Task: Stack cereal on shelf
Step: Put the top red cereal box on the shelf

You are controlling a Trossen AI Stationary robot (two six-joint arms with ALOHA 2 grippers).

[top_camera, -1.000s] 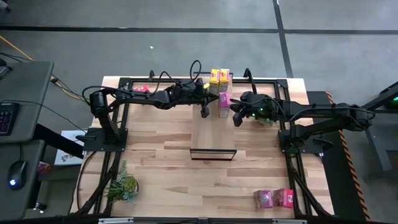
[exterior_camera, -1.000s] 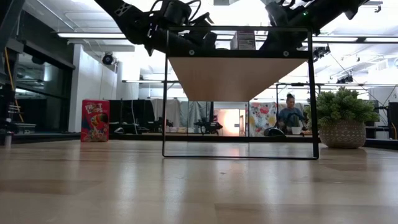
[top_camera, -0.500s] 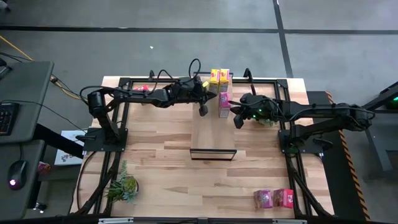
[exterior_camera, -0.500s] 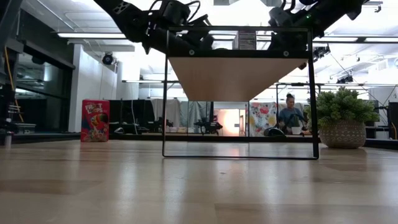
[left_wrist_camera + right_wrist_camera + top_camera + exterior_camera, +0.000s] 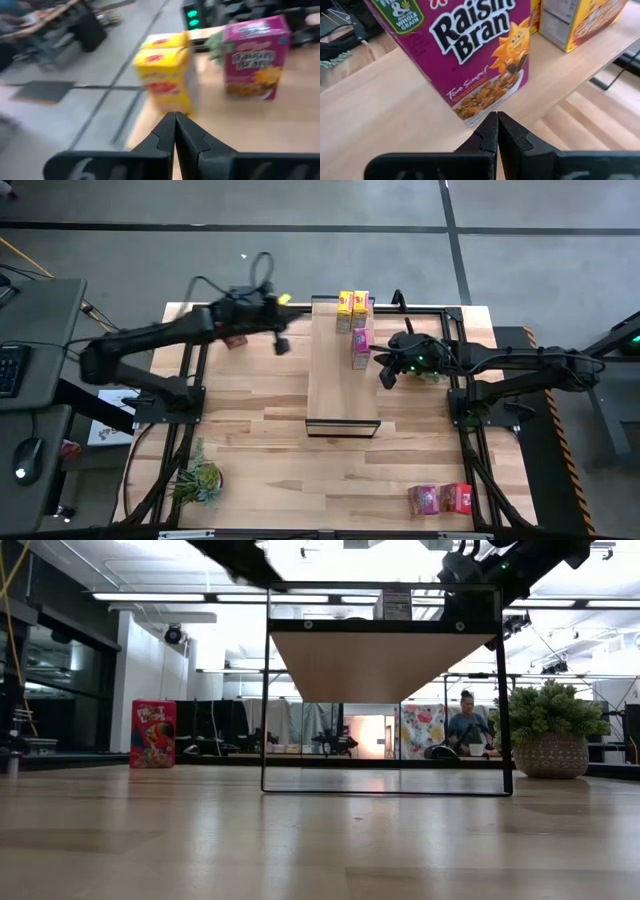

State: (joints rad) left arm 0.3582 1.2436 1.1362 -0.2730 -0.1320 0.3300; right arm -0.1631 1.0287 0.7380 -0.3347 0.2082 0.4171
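Observation:
The light-wood shelf (image 5: 343,380) with its black frame stands at the table's middle. Two yellow cereal boxes (image 5: 352,304) stand side by side at the far end of its top. One magenta box (image 5: 360,344) stands upright just in front of them. My left gripper (image 5: 281,345) is shut and empty, left of the shelf; its wrist view shows the yellow boxes (image 5: 165,72) and the magenta box (image 5: 255,57) ahead. My right gripper (image 5: 388,375) is shut and empty, just right of the shelf, its tips (image 5: 497,125) a little short of the magenta box (image 5: 465,50).
A red box (image 5: 153,734) stands at the table's far left, under my left arm (image 5: 234,338). A magenta box (image 5: 424,500) and a red box (image 5: 458,497) lie at the near right corner. Potted plants stand at the near left (image 5: 197,478) and under my right arm (image 5: 432,372).
My left gripper has drawn back from above the shelf's far end toward the table's left edge, still shut, and the arm has swung away with it. The boxes on the shelf have stayed in place.

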